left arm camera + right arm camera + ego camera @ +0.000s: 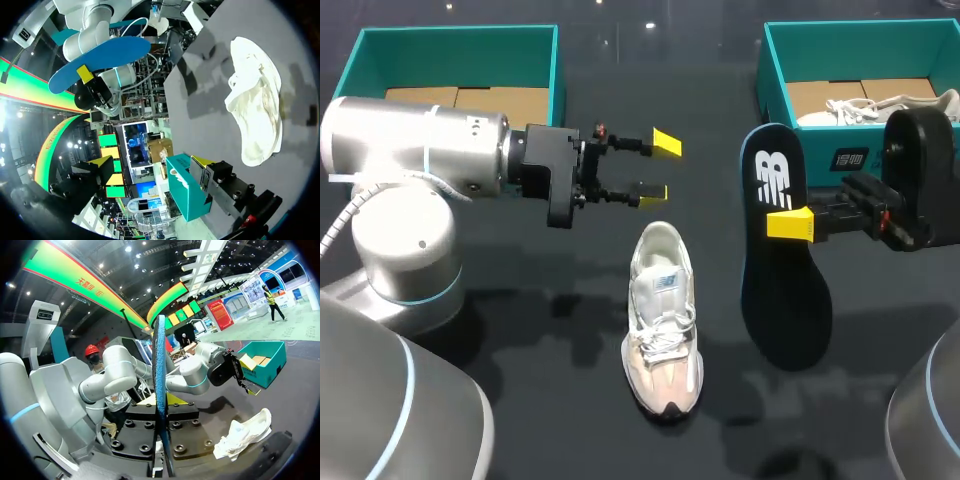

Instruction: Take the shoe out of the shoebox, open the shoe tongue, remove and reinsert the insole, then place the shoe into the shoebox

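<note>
A white sneaker [663, 320] lies on the dark table, toe toward the front edge; it also shows in the left wrist view [255, 100] and the right wrist view [245, 432]. My right gripper [788, 224] is shut on a black insole [785, 300] with a blue underside [105, 55], held in the air right of the shoe. In the right wrist view the insole [160, 355] stands edge-on between the fingers of the right gripper [162, 405]. My left gripper [660, 167] hangs open and empty above and behind the shoe's heel, also visible from its own wrist [150, 165].
A teal shoebox [775, 70] at the back right holds a second white shoe [880, 105]. Another teal box [360, 60] stands at the back left, lined with cardboard. Both boxes sit behind the grippers.
</note>
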### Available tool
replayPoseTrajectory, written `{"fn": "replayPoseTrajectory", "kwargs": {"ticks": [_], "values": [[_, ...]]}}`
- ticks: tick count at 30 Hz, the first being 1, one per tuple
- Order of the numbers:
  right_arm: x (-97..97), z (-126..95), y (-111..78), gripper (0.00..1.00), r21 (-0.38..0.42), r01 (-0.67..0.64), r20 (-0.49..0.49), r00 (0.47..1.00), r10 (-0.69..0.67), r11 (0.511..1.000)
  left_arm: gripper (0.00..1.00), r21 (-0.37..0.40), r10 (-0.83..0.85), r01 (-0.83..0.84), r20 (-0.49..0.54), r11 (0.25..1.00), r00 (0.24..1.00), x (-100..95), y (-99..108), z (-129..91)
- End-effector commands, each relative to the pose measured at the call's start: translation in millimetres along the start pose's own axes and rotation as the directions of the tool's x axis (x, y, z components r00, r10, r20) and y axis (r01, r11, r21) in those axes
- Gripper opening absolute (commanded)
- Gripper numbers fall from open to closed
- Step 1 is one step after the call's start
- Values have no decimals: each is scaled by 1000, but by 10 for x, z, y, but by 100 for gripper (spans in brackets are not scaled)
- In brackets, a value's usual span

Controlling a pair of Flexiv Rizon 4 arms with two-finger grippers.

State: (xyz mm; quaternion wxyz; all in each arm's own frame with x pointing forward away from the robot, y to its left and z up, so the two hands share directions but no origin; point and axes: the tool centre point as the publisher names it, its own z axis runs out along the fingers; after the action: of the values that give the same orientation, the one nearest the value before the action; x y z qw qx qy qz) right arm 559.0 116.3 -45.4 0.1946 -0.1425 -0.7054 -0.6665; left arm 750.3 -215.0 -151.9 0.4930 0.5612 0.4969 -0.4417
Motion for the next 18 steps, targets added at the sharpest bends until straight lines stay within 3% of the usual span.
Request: {"fn": "replayPoseTrajectory", "kwargs": {"ticks": [1,12,18], "values": [[43,-28,-7,0,-9,1,94,996,-1,1000,100,-34,7,-5,47,999,999,-52,-56,-30],[-740,-300,246,0,-3,-95,78,992,95,995,100,-96,-16,25,90,995,996,-244,122,-235],[-740,-300,246,0,-3,-95,78,992,95,995,100,-96,-16,25,90,995,996,-244,122,-235]]}}
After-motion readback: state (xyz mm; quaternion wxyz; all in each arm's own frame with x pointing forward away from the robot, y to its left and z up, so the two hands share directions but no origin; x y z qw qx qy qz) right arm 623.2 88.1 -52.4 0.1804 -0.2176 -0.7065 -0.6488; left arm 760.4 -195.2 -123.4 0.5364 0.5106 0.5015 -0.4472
